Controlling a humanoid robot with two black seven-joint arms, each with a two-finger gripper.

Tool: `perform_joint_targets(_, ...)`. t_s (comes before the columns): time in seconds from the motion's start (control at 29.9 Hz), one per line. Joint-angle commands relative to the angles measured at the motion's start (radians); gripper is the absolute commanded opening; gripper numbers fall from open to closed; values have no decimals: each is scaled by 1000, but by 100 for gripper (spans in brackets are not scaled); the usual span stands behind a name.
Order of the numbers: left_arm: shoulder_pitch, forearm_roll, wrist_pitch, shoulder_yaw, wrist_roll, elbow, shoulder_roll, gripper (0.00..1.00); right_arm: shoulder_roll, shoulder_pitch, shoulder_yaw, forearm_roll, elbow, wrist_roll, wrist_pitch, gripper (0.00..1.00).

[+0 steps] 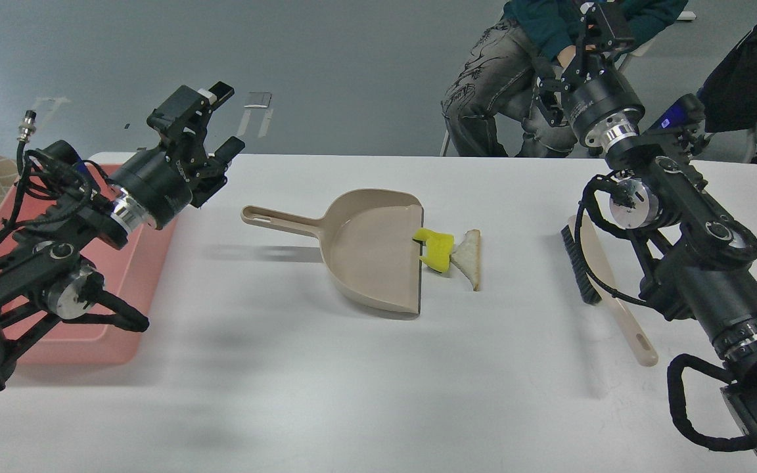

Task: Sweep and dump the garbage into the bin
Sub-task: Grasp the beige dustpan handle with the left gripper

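Observation:
The yellow chunk [436, 249] lies at the open mouth of the beige dustpan [372, 249], touching its lip. The white bread-like slice [469, 257] leans against the chunk's right side on the table. The pink bin [119, 322] stands at the left edge, mostly hidden behind my left arm. My left gripper [211, 125] is open and empty, in the air above the bin's far right corner, left of the dustpan handle [273, 218]. My right gripper [575, 56] is raised beyond the table's far edge, open and empty.
A hand brush [589, 263] with black bristles and a beige handle lies on the table at the right, under my right arm. A seated person [503, 72] is behind the far edge. A dark garment [753, 98] shows at the far right.

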Motion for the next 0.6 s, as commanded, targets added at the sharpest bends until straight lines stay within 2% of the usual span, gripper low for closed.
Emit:
perform_joint_targets(0.0, 76, 63, 32, 1, 5, -35, -18, 98, 1, 0, -1, -1, -2, 0, 0, 100)
perform_joint_targets(0.2, 106, 140, 56, 36, 13, -3, -132, 98, 5, 2, -3, -1, -3, 0, 0, 100)
perform_joint_targets(0.37, 93, 225, 73, 54, 11, 101, -227, 98, 5, 0, -1, -3, -3, 0, 0, 100)
perform_joint_targets(0.57, 94, 284, 93, 57, 10, 176, -268, 98, 1, 0, -1, -1, -3, 0, 0, 100)
